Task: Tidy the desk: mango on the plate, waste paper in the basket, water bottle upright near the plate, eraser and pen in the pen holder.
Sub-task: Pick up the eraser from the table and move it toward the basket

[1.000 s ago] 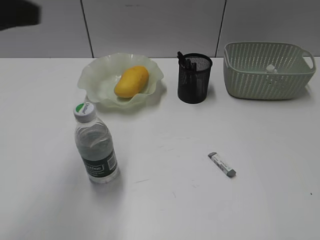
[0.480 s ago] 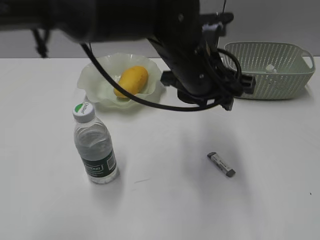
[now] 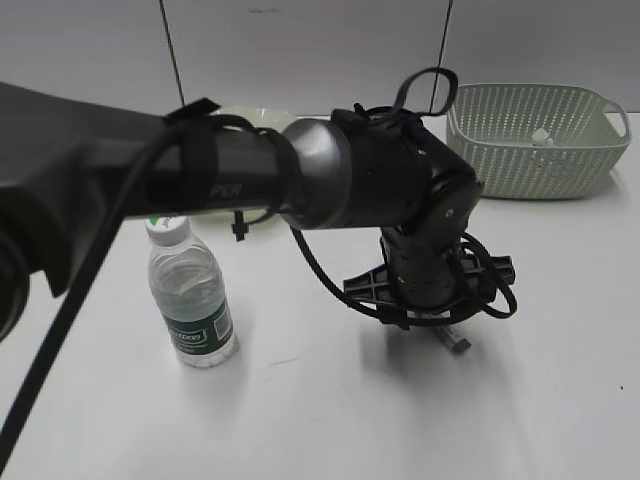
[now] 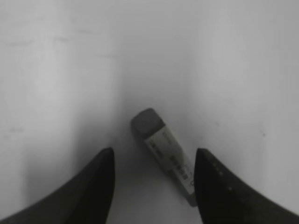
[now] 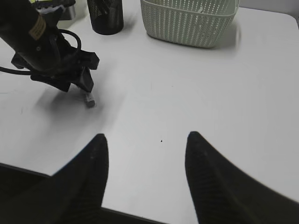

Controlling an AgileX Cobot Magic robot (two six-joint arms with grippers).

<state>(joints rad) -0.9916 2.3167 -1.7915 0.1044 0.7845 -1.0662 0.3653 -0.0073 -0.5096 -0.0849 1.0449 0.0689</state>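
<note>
Poised low over the eraser (image 4: 164, 154) on the desk (image 4: 224, 70), left gripper (image 4: 153, 179) spread wide; right gripper (image 5: 145, 175) likewise released, empty.

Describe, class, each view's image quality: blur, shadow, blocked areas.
Exterior view: left arm blocks the plate; soft shadow under it on the desk. Left wrist view: greyish, eraser blurred, fingertips dark and soft. Right wrist view: clear, fingertips dark.

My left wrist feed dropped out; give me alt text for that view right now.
The open left gripper hovers over the white desk, its two dark fingers straddling the near end of a grey eraser in a printed sleeve, lying diagonally. Nothing is gripped.
</note>
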